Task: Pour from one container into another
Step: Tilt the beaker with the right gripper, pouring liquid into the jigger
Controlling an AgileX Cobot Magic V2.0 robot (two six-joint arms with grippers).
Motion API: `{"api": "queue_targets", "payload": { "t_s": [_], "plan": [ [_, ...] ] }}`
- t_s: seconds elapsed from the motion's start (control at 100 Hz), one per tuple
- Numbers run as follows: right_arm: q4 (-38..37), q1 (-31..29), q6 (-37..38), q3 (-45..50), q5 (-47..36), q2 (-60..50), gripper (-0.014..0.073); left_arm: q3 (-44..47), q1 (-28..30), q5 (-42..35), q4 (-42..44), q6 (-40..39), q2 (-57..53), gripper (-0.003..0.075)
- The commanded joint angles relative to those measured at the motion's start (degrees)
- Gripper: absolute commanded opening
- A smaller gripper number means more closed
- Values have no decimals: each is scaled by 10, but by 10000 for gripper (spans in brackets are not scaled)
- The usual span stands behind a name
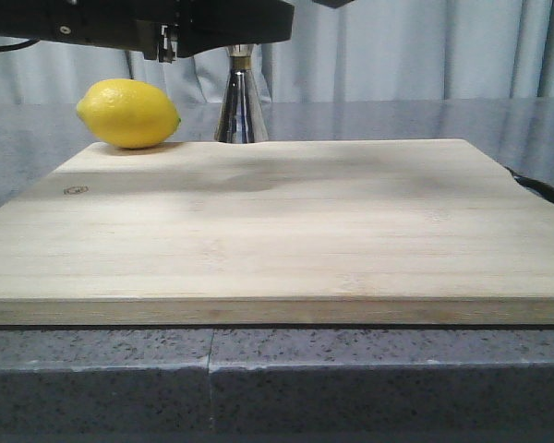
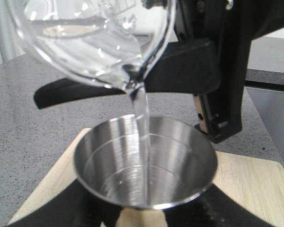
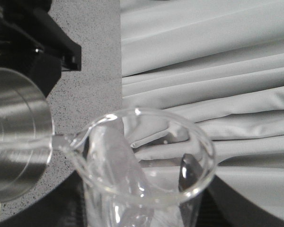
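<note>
The clear glass beaker (image 2: 92,42) is tipped over the steel jigger (image 2: 144,163), and a thin stream of water (image 2: 141,123) runs from its pour lip into the jigger's open cup. My left gripper (image 2: 144,210) is shut on the jigger, with black fingers on either side below the cup. My right gripper (image 3: 146,210) is shut on the beaker (image 3: 142,161), whose lip reaches over the jigger's rim (image 3: 14,156). In the front view the jigger (image 1: 241,101) is held upright in the air, its top hidden under black arm parts (image 1: 166,28).
A yellow lemon (image 1: 129,113) lies on the far left corner of a wooden cutting board (image 1: 277,231). The board rests on a grey speckled counter (image 1: 351,388). A pale curtain (image 1: 425,46) hangs behind. A black cable (image 1: 545,194) lies at the board's right edge.
</note>
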Motion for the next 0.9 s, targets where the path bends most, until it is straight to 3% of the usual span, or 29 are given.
{"api": "queue_targets", "payload": {
  "t_s": [0.0,0.89],
  "plan": [
    [-9,0,-1,-22,-17,-20,279,-17,-4,56,-55,2,-32,281],
    [-59,0,-1,-22,-17,-20,279,-17,-4,56,-55,2,-32,281]
  ]
}}
